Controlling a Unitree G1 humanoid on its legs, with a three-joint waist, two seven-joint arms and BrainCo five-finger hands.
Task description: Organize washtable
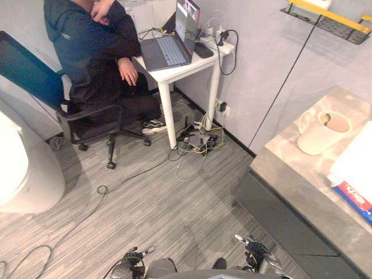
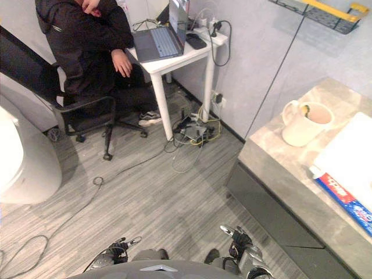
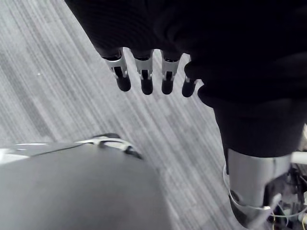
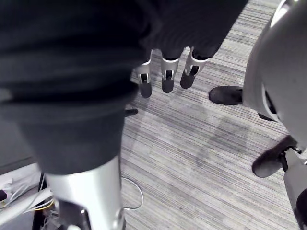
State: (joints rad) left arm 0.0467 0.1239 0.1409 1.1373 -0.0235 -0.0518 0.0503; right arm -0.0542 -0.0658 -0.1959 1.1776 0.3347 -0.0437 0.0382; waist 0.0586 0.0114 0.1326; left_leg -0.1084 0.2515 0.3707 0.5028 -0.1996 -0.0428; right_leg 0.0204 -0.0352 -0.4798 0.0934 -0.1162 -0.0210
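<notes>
Hanging low over the grey ribbed carpet floor [image 1: 174,215], the left hand [image 1: 133,260] and the right hand [image 1: 254,249] both keep straight, slack fingers [image 3: 144,79] and grasp nothing. Ahead of the right hand, to its right, stands the grey marbled stone washtable [image 1: 290,174]. On its smooth top sit a round cream ceramic mug [image 1: 317,136], a white rectangular sink basin and a red-and-blue toothpaste tube [image 1: 353,197], all well apart from both hands.

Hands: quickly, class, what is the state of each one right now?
Left hand: open, holding nothing.
Right hand: open, holding nothing.
</notes>
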